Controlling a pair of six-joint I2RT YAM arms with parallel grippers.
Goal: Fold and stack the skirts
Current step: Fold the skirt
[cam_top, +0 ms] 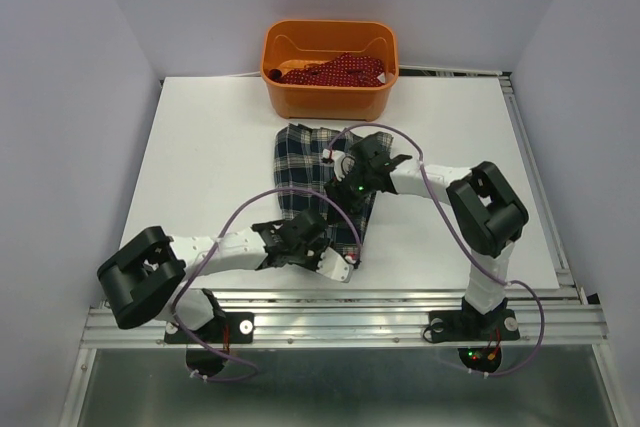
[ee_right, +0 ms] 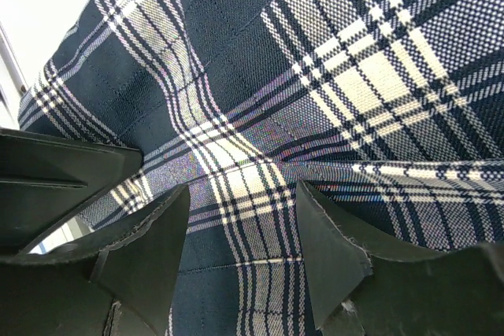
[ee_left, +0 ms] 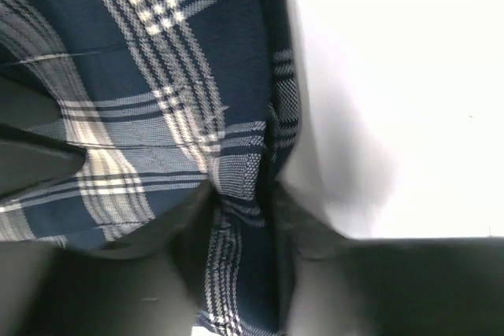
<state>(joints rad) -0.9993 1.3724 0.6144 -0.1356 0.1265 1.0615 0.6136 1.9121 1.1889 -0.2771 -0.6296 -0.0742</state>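
Note:
The tartan skirt lies spread on the white table, partly folded along its right side. My left gripper is at the skirt's near edge; in the left wrist view it is partly open, closing on a fold of the tartan cloth. My right gripper is low over the skirt's right part; in the right wrist view it is open, with the flat tartan cloth showing between the fingers. The red dotted skirt lies bunched inside the orange tub.
The orange tub stands at the table's back edge, just beyond the tartan skirt. The white table extends left and right of the skirt. A metal rail runs along the near edge by the arm bases.

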